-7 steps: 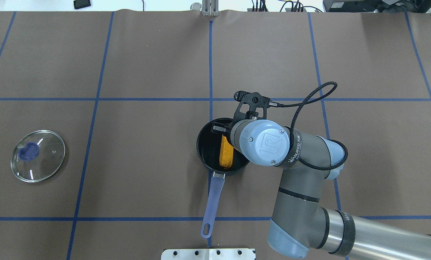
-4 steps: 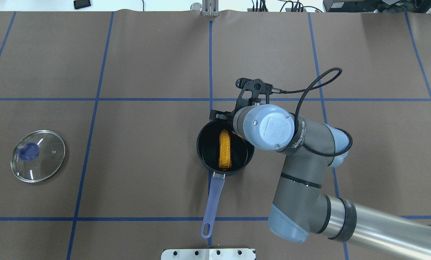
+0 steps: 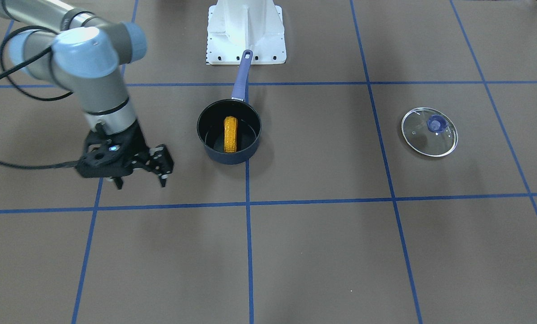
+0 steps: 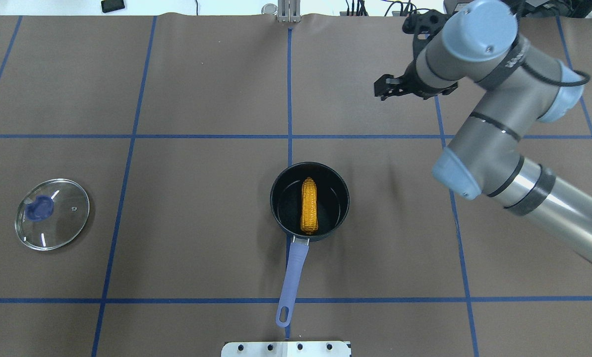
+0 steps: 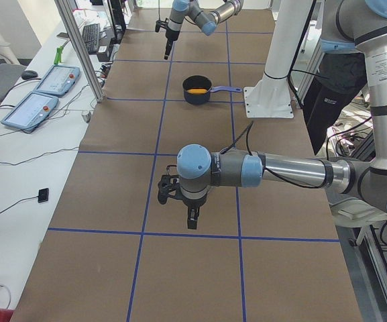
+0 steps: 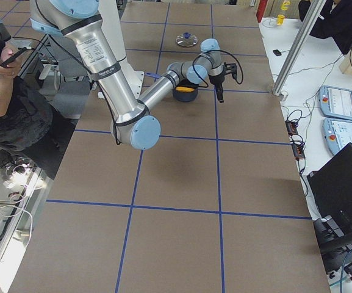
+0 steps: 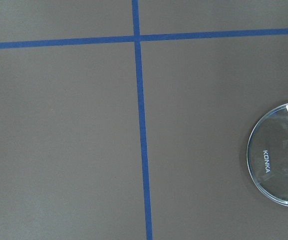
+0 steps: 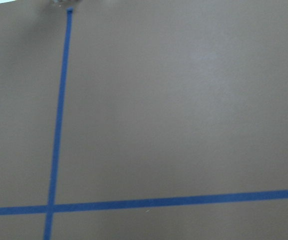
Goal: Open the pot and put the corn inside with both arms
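Note:
The dark pot [image 4: 277, 210] with a blue handle [image 4: 294, 270] stands open at the table's middle. The orange-yellow corn [image 4: 309, 206] lies inside it; the front view also shows the corn [image 3: 230, 134] in the pot [image 3: 205, 141]. My right gripper [image 4: 387, 90] is open and empty, far beyond and to the right of the pot; in the front view its [image 3: 140, 182] fingers hang apart above the table. My left gripper [image 5: 188, 218] shows only in the exterior left view, and I cannot tell whether it is open or shut.
The glass lid [image 4: 52, 213] with a blue knob lies flat on the table far left of the pot, and shows in the left wrist view [image 7: 278, 155]. The white base plate [image 4: 286, 349] is at the near edge. Blue tape lines grid the brown table.
My right gripper has let go of the corn, lifted out of the pot and swung away to the far right. The corn stays in the pot.

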`<action>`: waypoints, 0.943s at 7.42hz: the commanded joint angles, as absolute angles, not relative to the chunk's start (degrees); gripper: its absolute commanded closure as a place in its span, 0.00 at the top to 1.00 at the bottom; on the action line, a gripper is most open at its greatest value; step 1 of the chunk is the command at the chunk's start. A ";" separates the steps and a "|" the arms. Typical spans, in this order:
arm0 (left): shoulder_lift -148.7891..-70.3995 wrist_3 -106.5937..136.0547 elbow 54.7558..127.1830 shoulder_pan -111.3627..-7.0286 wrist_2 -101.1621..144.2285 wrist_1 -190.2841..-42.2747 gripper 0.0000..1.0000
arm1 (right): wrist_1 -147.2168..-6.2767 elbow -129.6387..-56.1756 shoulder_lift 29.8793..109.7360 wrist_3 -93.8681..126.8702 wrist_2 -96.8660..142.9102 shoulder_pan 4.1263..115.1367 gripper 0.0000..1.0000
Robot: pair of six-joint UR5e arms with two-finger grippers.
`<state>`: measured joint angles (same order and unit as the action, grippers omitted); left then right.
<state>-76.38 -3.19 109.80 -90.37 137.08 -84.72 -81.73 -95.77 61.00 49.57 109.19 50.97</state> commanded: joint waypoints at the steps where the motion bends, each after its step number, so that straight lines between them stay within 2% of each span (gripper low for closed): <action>1: -76.55 -2.81 109.95 -90.35 136.93 -84.81 0.98 | -81.39 -93.60 71.67 25.14 118.70 63.84 1.00; 4: -76.03 -2.90 109.86 -90.44 136.93 -84.81 0.98 | -81.21 -96.75 87.84 11.54 131.46 78.53 1.00; 7: -76.03 -3.08 109.78 -90.35 136.93 -84.81 0.98 | -81.56 -97.56 95.52 1.59 131.48 85.32 1.00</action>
<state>-76.03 -3.00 109.81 -90.37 136.94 -84.82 -81.51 -97.40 92.97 5.04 131.23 82.59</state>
